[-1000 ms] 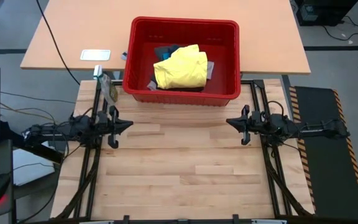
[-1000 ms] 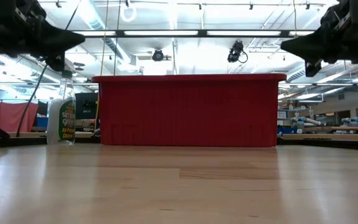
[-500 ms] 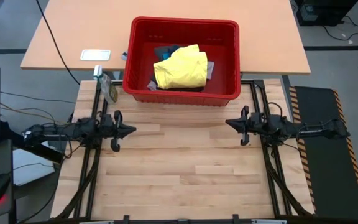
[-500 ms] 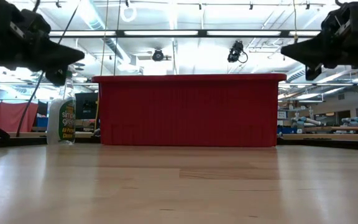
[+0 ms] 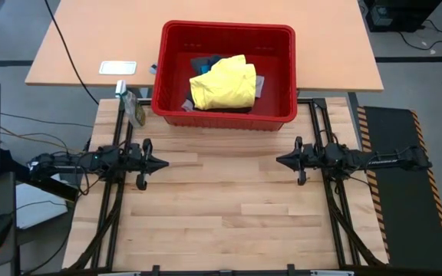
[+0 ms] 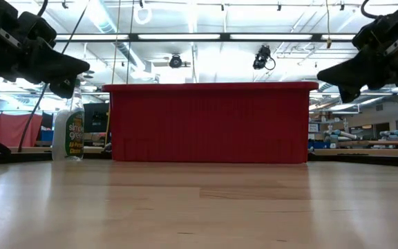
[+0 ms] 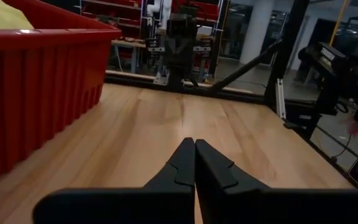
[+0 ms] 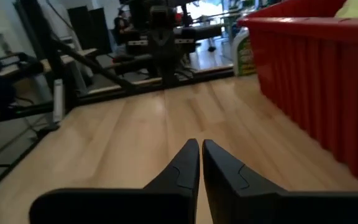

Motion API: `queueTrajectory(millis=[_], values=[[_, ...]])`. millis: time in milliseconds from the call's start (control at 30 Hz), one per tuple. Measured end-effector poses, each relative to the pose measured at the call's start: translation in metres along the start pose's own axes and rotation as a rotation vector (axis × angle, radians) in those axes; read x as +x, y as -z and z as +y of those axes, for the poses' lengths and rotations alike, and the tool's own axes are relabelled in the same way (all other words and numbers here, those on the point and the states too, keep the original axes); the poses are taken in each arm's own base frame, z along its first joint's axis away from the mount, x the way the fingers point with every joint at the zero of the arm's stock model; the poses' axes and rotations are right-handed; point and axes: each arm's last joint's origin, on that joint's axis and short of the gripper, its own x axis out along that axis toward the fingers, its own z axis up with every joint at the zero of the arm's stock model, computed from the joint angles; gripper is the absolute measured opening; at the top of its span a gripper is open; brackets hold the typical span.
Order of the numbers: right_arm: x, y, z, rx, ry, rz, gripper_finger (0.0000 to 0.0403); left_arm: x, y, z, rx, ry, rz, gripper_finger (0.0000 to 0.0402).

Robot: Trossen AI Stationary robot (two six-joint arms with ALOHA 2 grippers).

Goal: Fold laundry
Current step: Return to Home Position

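A red plastic basket (image 5: pixel 282 92) stands at the table's far edge. In it a yellow garment (image 5: pixel 222 84) lies on top of dark grey cloth (image 5: pixel 204 62); bits of blue and light grey cloth show around it. In the low view the basket's wall (image 6: pixel 209 123) hides all the laundry. My left gripper (image 5: pixel 165 162) hovers shut over the bare wood at the table's left, pointing at the middle (image 7: pixel 195 143). My right gripper (image 5: pixel 278 160) hovers shut at the table's right, facing it (image 8: pixel 201 144). Both are nearer than the basket and touch nothing.
A spray bottle (image 5: pixel 135 112) stands at the table's far left corner beside the basket (image 6: pixel 68 135). A small white flat object (image 5: pixel 118 67) lies on the tan table (image 5: pixel 90 38) behind. Bare wood (image 5: pixel 221 207) stretches between and in front of the two grippers.
Both grippers have moved toward the table's near edge and a little toward its middle, staying shut. In the low view both have sunk somewhat. The basket and the laundry have not moved.
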Motion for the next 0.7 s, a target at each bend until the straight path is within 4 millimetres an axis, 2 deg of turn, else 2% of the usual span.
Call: queueTrajectory(millis=[700], values=[[0.0,-0.0017,0.0007,0.007,-0.016,-0.016,0.003,0.0,0.0,0.0001,0.003,-0.004,-0.001,0.0004]])
